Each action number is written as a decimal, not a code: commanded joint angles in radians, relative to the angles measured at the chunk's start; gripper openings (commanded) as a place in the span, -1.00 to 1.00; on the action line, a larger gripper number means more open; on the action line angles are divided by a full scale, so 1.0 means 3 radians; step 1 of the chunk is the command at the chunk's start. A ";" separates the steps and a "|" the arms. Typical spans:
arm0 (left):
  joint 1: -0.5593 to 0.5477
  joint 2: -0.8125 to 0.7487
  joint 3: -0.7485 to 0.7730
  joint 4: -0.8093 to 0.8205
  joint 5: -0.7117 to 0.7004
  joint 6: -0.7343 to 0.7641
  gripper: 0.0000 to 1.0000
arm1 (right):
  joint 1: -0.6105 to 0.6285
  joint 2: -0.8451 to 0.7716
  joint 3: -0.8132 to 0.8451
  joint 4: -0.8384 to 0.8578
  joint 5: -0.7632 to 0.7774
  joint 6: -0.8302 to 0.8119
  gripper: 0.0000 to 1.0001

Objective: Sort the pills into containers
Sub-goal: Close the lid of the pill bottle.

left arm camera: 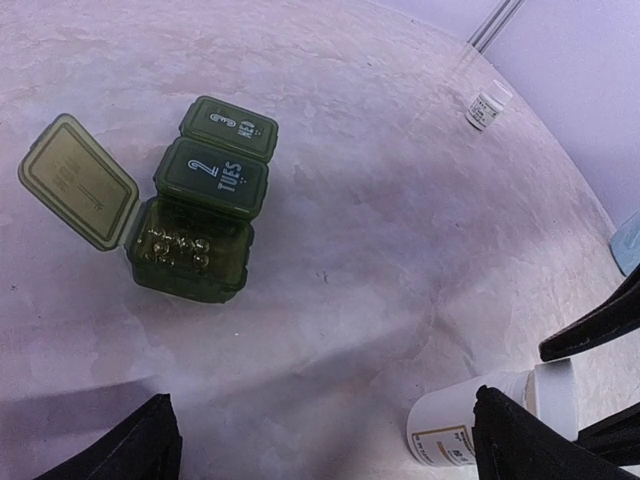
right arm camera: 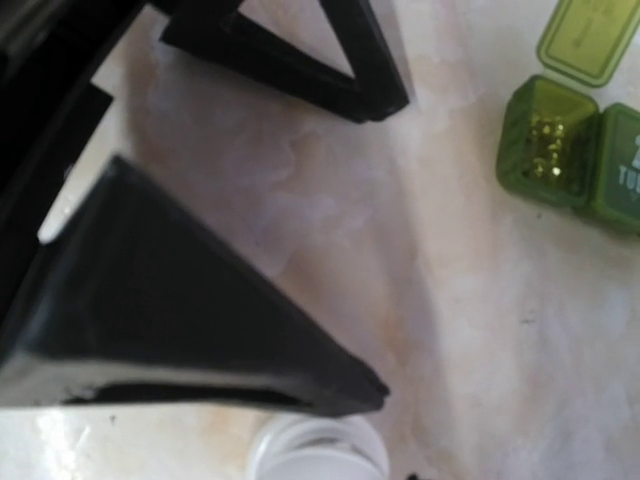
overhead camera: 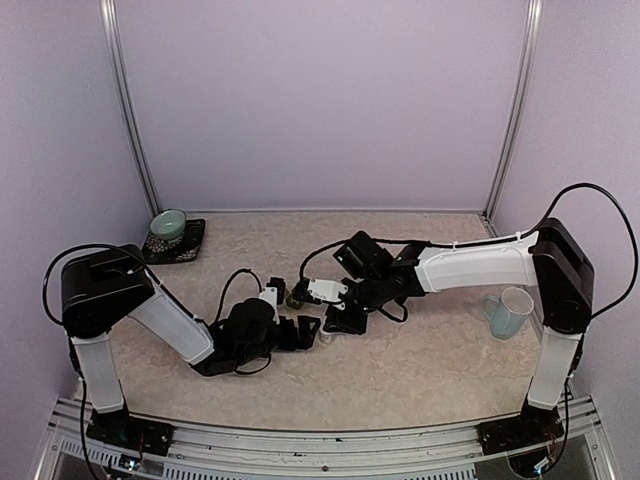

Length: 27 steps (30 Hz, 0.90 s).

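The dark green containers (left arm camera: 212,180) lie on the table as a strip of three. The end compartment has its lid (left arm camera: 75,180) flipped back, and several small golden pills (left arm camera: 180,245) lie inside; the other two lids are down. My left gripper (left arm camera: 322,420) hovers open over bare table near the strip, holding nothing. A white pill bottle (left arm camera: 470,420) stands upright to its right. My right gripper (right arm camera: 395,435) straddles that bottle (right arm camera: 320,450); contact is unclear. In the top view both grippers (overhead camera: 308,333) (overhead camera: 340,318) meet mid-table by the containers (overhead camera: 296,296).
A pale blue mug (overhead camera: 510,312) stands at the right beside the right arm. A pale green bowl (overhead camera: 168,225) sits on a dark mat (overhead camera: 190,250) at the back left. A second small white bottle (left arm camera: 488,105) stands farther off.
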 commanded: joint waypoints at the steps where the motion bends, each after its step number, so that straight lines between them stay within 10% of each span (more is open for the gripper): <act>1: -0.0027 0.0083 0.0021 -0.0150 0.0090 -0.0043 0.97 | 0.0034 0.0035 0.0058 -0.0047 0.0004 -0.0005 -0.32; 27: -0.0037 0.0049 -0.0028 -0.0140 0.0036 -0.0053 0.98 | 0.0035 0.0175 0.0529 -0.0762 0.0051 0.0123 -0.46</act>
